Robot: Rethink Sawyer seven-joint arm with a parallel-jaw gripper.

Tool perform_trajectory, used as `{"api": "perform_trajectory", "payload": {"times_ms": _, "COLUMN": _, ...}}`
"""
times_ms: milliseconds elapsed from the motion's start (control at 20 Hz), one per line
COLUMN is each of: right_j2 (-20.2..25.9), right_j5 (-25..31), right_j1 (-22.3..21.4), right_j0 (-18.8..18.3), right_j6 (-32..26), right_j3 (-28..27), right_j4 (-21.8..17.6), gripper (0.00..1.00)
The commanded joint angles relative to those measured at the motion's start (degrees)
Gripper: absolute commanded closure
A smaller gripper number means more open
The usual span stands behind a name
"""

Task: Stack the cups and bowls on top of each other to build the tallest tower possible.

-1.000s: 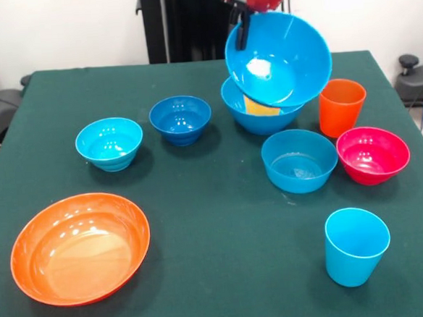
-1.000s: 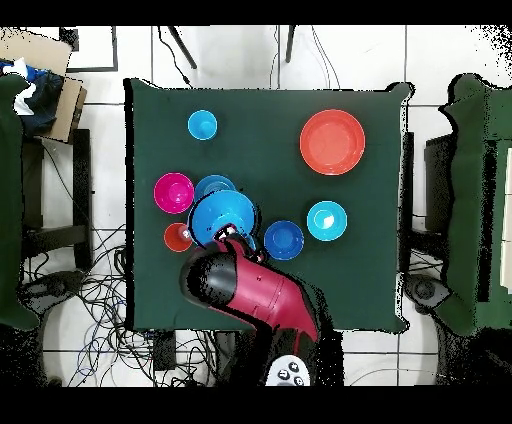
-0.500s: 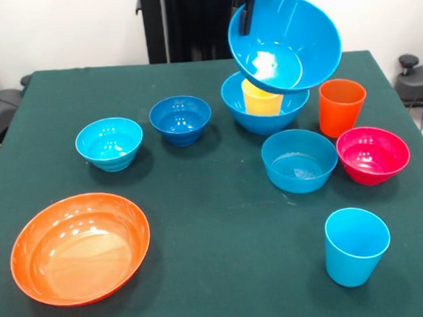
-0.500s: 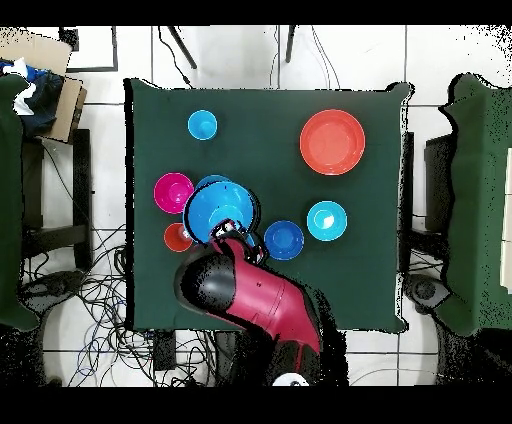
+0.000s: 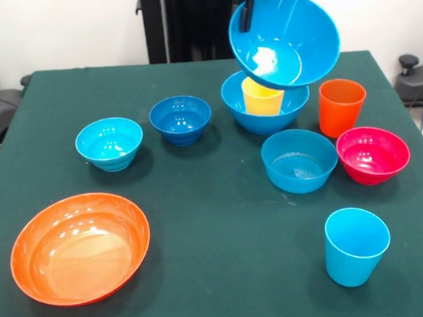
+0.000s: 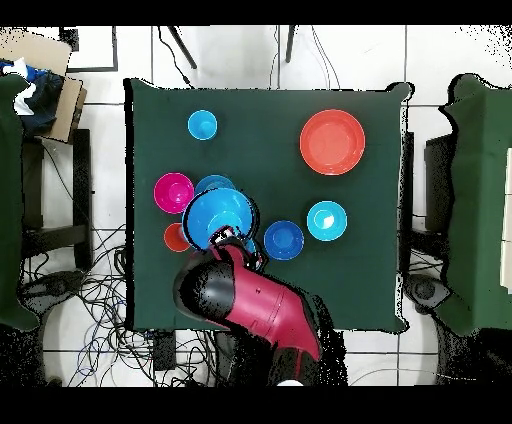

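Seven bowls, front view: I count them all on or over the green table;
Front view, my gripper: at the top edge, fingers pinched on the rim of one large blue bowl — it hangs tilted in the air, mouth toward the camera;
Front view, under it: the second large blue bowl on the cloth, the yellow cup standing inside it;
Front view, right side: orange cup, magenta-red bowl and light blue bowl close together; light blue cup alone, nearer the camera;
Front view, left side: dark blue bowl, cyan bowl, wide orange bowl — each apart from the others;
Overhead view: my arm rises from the bottom; the held bowl covers the one below it, beside the magenta-red bowl; the wide orange bowl lies well apart.
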Motion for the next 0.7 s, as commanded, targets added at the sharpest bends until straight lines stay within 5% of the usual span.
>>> {"api": "perform_trajectory", "payload": {"times_ms": 50, "right_j2": 3.65, "right_j5": 5.95, "right_j1": -2.95, "right_j0": 0.67, "right_j6": 1.2, "right_j3": 6.3, "right_j4": -5.43, "gripper": 1.0}}
{"api": "perform_trajectory", "payload": {"times_ms": 700, "right_j2": 5.65, "right_j5": 2.17, "right_j1": -1.5, "right_j0": -0.61, "right_j6": 2.74, "right_j3": 7.49, "right_j4": -6.51, "gripper": 1.0}}
